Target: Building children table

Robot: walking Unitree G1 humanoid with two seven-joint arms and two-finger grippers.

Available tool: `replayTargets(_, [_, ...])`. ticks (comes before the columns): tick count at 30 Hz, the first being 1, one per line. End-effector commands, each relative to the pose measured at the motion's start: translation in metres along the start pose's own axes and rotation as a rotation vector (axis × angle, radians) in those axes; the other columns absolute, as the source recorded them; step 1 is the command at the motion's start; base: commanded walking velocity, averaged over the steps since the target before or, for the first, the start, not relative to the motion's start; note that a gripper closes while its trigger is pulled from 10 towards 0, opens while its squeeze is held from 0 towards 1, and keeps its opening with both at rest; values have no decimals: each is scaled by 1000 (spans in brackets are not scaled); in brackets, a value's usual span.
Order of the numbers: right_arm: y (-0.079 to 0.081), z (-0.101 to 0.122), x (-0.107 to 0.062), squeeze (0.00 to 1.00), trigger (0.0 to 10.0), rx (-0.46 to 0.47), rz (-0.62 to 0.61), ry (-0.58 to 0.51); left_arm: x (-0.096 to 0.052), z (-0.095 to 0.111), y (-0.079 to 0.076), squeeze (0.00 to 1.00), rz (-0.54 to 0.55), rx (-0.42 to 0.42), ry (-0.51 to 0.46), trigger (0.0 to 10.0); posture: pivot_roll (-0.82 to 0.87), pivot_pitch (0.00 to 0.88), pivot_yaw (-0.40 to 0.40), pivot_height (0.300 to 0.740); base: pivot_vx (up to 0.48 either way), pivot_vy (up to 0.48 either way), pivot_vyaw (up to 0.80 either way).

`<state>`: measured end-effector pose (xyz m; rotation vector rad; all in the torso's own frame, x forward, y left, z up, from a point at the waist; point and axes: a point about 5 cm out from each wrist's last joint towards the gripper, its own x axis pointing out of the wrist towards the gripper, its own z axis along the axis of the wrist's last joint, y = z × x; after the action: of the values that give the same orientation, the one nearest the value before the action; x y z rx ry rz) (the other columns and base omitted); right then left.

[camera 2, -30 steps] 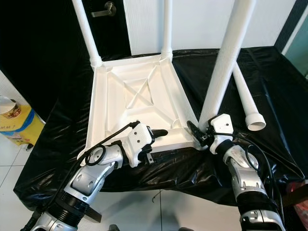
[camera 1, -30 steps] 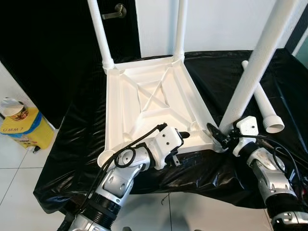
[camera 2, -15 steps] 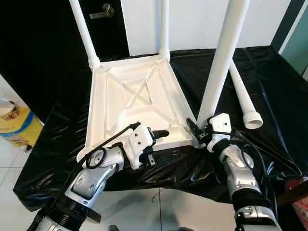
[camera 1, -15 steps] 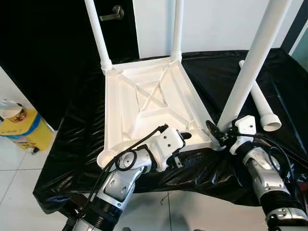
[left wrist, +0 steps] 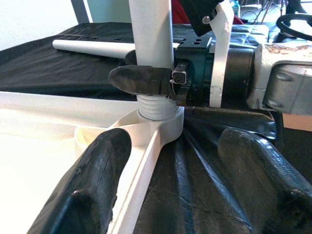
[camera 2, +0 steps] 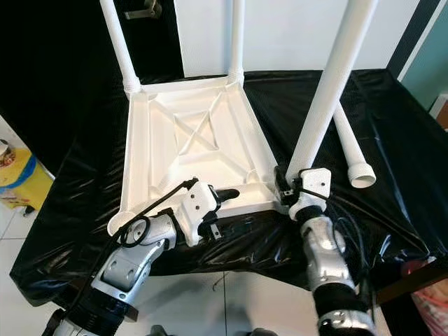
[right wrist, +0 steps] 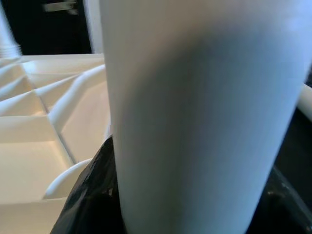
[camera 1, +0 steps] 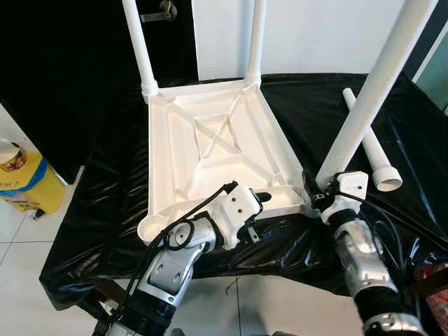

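— Tabletop, where does it lie?
— Upside down on a black glossy plastic sheet that is crinkled and drapes over the front edge. It is white moulded plastic, rectangular, with raised ribs crossing in an X on its underside.
— And the legs?
— 2 round white legs stand upright in the far corner sockets. A 3rd leg stands in the near right socket, its ridged end seated in the round collar. A 4th loose leg lies flat on the sheet, just right of the tabletop, its wider open end toward the front.
— What about the right gripper?
— Its black fingers are clamped on the base of the 3rd leg, just above the socket.
— The left gripper?
— At the near edge of the tabletop. In the left wrist view its 2 matte black fingers are spread apart, holding nothing, 1 resting on the white rim.
— Anything else?
— A yellow container on the pale tiled floor, left.
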<state>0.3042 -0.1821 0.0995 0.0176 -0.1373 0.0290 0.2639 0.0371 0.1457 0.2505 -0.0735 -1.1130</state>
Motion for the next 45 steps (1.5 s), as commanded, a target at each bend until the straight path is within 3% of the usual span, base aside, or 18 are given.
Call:
replayTargets(1, [-4, -36, -18, 0, 10000, 19, -83, 212, -1, -3, 10, 0, 165, -6, 20, 10000, -22, 74, -3, 740, 0, 0, 0])
replayTargets(7, [3, -38, -21, 0, 10000, 36, -180, 230, -1, -3, 10, 0, 171, -2, 18, 10000, -24, 70, -9, 740, 0, 0, 0])
replayTargets(10, [19, -37, -23, 0, 10000, 79, -249, 237, 0, -3, 11, 0, 176, 2, 12, 10000, -30, 61, -12, 740, 0, 0, 0])
replayTargets(23, [18, -32, -26, 0, 10000, 68, -264, 226, 0, -1, 10, 0, 175, 13, 9, 10000, -21, 60, -13, 740, 0, 0, 0])
replayTargets(24, [19, -29, -25, 1000, 10000, 68, -246, 209, -1, -2, 10, 0, 175, 15, 11, 10000, -18, 59, -16, 740, 0, 0, 0])
replayTargets(32, [16, -18, -24, 1000, 10000, 49, -173, 149, -2, -3, 9, 0, 173, 20, 15, 10000, -17, 56, -21, 740, 0, 0, 0])
replayTargets(35, [6, -11, -26, 1000, 10000, 23, -108, 115, -2, -2, 8, 0, 172, 20, 15, 10000, -17, 54, -22, 740, 0, 0, 0])
replayTargets(36, [0, -8, -27, 0, 10000, 17, -64, 98, -2, -2, 7, 0, 170, 22, 14, 10000, -18, 53, -22, 740, 0, 0, 0])
replayTargets(38, [0, -8, -27, 0, 10000, 17, -64, 98, -2, -2, 7, 0, 170, 22, 14, 10000, -18, 53, -22, 740, 0, 0, 0])
replayTargets(45, [-15, 6, -25, 0, 10000, -22, 122, 32, -3, -2, 8, 0, 162, 30, 15, 10000, -22, 45, -19, 740, 0, 0, 0])
